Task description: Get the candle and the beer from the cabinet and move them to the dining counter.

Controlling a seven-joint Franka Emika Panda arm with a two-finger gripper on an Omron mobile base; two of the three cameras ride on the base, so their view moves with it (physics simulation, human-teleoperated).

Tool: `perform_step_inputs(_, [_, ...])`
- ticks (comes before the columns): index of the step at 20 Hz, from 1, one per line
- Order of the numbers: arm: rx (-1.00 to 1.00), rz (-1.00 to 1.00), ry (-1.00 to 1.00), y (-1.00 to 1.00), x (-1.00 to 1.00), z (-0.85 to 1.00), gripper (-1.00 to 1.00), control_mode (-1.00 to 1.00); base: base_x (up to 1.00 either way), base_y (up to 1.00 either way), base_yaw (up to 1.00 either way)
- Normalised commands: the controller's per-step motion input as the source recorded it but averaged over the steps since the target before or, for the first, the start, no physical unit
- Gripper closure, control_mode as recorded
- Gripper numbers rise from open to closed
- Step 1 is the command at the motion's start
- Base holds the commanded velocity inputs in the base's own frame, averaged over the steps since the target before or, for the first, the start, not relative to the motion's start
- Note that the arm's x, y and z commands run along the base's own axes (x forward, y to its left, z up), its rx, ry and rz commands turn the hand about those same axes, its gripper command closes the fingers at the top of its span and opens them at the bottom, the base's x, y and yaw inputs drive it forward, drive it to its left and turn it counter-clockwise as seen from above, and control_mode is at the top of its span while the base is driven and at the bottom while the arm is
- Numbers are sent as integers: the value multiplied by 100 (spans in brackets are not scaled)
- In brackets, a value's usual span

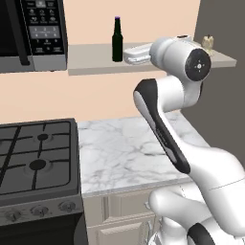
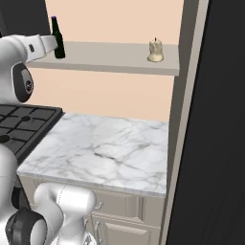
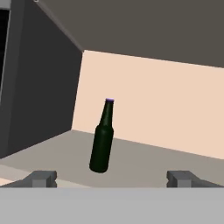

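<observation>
The beer [image 1: 117, 40], a slim dark bottle with a purple cap, stands upright on the left part of the grey cabinet shelf [image 1: 95, 64]. The small cream candle [image 2: 155, 50] sits far to the right on the same shelf [image 2: 115, 60]. My gripper [image 3: 111, 179] is level with the shelf and points at the beer [image 3: 102, 140]. It is open, its fingertips [image 3: 43, 178] spread wide. The bottle stands a short way ahead of them, slightly left of centre, untouched. Nothing is between the fingers. The dining counter is out of view.
Below the shelf lies a marble worktop [image 1: 129, 153] joined to a black gas stove [image 1: 38, 162]. A microwave [image 1: 33, 33] hangs left of the shelf. A tall dark panel [image 2: 215, 119] closes off the right side. Beige base cabinets [image 2: 119, 210] sit underneath.
</observation>
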Motion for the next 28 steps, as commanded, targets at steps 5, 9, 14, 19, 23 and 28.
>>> perform_step_inputs(5, [0,0,0,24,13,0,-100,-100,0,0,0])
perform_step_inputs(9, [8,-1,3,2,2,0,-100,-100,0,0,0])
perform_step_inputs(14, [25,0,18,-6,16,1,-100,-100,0,0,0])
perform_step_inputs(19, [8,-2,21,2,25,0,-100,-100,0,0,0])
perform_step_inputs(23, [0,0,1,0,6,0,-100,-100,0,0,0])
perform_step_inputs(28, [-3,0,0,0,15,12,-100,-100,0,0,0])
